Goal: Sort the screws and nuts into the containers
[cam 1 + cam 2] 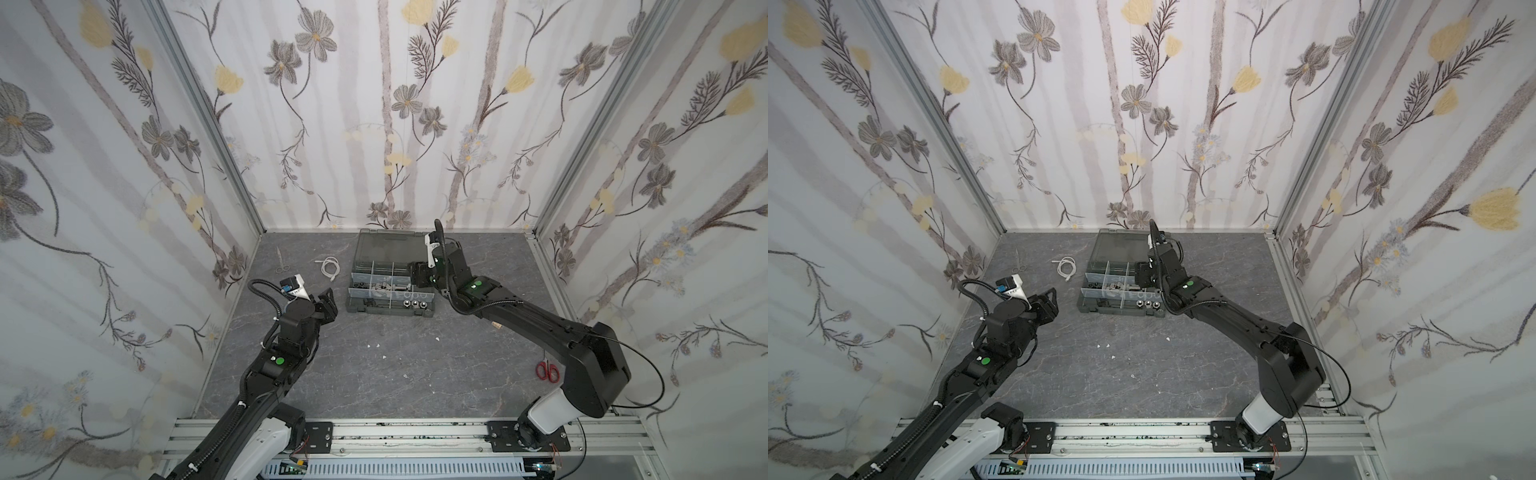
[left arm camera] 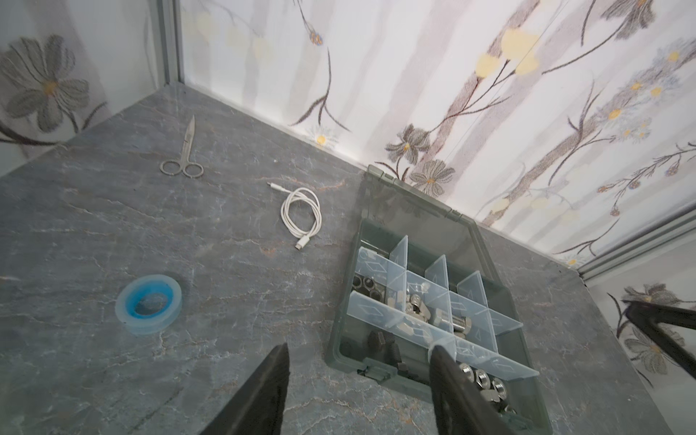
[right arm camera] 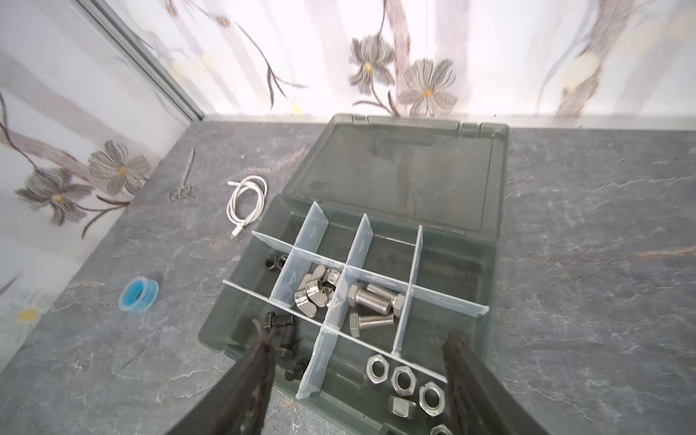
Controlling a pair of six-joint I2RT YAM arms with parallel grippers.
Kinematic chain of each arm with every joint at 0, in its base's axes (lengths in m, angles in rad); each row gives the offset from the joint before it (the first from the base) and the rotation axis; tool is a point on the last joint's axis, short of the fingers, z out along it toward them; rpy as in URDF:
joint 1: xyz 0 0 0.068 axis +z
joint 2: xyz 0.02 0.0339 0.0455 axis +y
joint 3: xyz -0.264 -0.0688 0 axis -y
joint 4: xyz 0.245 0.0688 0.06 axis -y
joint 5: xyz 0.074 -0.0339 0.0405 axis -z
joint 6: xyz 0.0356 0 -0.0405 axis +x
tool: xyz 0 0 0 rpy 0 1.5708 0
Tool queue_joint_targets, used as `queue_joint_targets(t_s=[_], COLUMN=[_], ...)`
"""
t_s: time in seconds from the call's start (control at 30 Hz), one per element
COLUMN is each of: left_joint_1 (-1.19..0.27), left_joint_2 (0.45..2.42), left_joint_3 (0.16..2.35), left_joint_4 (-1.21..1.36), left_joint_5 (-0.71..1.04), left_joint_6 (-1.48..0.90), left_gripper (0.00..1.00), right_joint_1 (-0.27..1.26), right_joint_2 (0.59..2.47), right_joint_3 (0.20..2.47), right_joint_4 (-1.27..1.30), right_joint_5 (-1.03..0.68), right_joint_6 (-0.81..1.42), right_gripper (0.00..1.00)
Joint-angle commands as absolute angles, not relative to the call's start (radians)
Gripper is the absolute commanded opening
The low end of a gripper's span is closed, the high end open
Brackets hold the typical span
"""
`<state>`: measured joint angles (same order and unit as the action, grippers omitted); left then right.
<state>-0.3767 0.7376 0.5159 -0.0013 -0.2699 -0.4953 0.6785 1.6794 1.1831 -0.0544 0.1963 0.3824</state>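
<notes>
screws (image 3: 371,301) and nuts (image 3: 403,376) lie grouped by kind in separate containers (image 3: 452,271), so sorting looks finished; the right hand (image 3: 359,339) above and left hand (image 2: 359,350) beside hover spread, empty.

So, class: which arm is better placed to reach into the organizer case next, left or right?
Right, probably. The right pincer hangs open above the compartments of the case, while the left pincer, also open, sits off the case's left edge.

Three walls (image 1: 353,83) papered with grey and yellow flowers rise around my grey, marble-veined table (image 1: 374,374); aluminium posts (image 1: 206,112) stand at the table's far corners, a rail (image 1: 395,432) along its near edge.
</notes>
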Motion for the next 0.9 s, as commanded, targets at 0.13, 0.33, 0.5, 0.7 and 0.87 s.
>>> queue_joint_targets(t_s=[0.13,0.33,0.5,0.7,0.87], left_joint_1=[-0.366,-0.362,-0.360,-0.345,-0.336], left_joint_2=[0.616,0.517,0.503,0.625,0.700], left_joint_3=[0.425,0.342,0.271,0.229,0.151], left_joint_4=[0.098,0.173,0.304,0.400,0.526], left_joint_5=[-0.451,-0.560,-0.612,-0.740,-0.739], left_joint_6=[-0.450,-0.449,-0.334,-0.287,-0.311], left_gripper=[0.78,0.98,1.00,1.00,1.00], right_joint_1=[0.667,0.579,0.524,0.427,0.331], right_joint_2=[1.326,1.108,1.009,0.838,0.828], right_joint_3=[0.877,0.640,0.467,0.176,0.014], right_joint_4=[0.246,0.336,0.328,0.681,0.814], right_joint_5=[0.458,0.591,0.613,0.676,0.660], right_joint_6=[0.284,0.252,0.227,0.083,0.053], right_gripper=[0.77,0.93,1.00,1.00,1.00])
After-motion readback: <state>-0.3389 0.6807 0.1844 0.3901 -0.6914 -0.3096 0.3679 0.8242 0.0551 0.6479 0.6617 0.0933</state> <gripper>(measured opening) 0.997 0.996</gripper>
